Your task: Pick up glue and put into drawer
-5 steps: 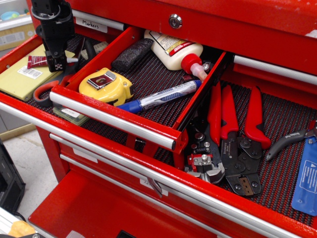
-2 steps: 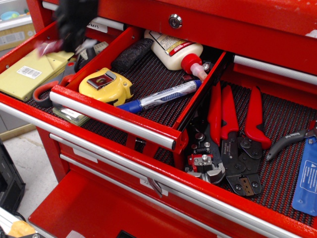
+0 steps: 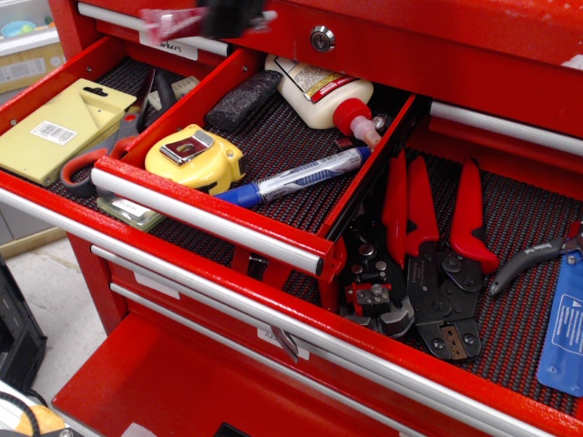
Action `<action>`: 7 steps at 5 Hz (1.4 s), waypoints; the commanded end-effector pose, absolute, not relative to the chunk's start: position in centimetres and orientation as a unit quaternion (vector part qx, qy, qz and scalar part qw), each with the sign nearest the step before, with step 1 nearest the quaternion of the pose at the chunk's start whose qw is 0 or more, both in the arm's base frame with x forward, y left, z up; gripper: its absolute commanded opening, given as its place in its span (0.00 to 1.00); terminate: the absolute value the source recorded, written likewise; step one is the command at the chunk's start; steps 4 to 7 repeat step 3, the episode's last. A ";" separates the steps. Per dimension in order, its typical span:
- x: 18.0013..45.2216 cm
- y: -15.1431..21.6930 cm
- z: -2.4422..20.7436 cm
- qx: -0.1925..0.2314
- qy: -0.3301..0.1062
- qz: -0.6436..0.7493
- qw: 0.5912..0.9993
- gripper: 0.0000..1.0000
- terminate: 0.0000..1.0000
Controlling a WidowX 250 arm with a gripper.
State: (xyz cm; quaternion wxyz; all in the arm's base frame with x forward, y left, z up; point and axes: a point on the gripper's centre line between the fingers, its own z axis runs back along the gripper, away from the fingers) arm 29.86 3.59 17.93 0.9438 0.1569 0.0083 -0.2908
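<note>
While the gripper (image 3: 232, 13) hung blurred at the frame's 11 o'clock edge, above the back rim of the small drawer (image 3: 219, 218), the glue (image 3: 171, 23) showed as a pinkish-red smear sticking out from it toward 9 o'clock. The tube was clear of every surface and seemed carried by the dark tool, though motion blur hid the jaws, so I could not tell how they stood.

Below, the small drawer was pulled out, its red side walls and silver front rail framing a black ribbed mat. A tape measure (image 3: 194, 157) sat by the front left corner, a marker (image 3: 290, 178) lay slantwise toward 3 o'clock of it, a dark block (image 3: 242, 99) lay along the left wall, and a white bottle (image 3: 321, 93) filled the back. Bare mat showed between block, tape and marker.

At 9 o'clock a yellow card (image 3: 62, 127) lay in the lower left tray beside scissors (image 3: 91, 164). At 4 o'clock red crimpers (image 3: 428, 255) crowded the wide drawer.
</note>
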 end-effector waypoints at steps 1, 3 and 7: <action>30.7 -0.1 19.2 0.138 -0.052 -0.293 0.945 1.00 0.00; 30.7 -0.1 19.2 0.138 -0.052 -0.293 0.945 1.00 1.00; 30.7 -0.1 19.2 0.138 -0.052 -0.293 0.945 1.00 1.00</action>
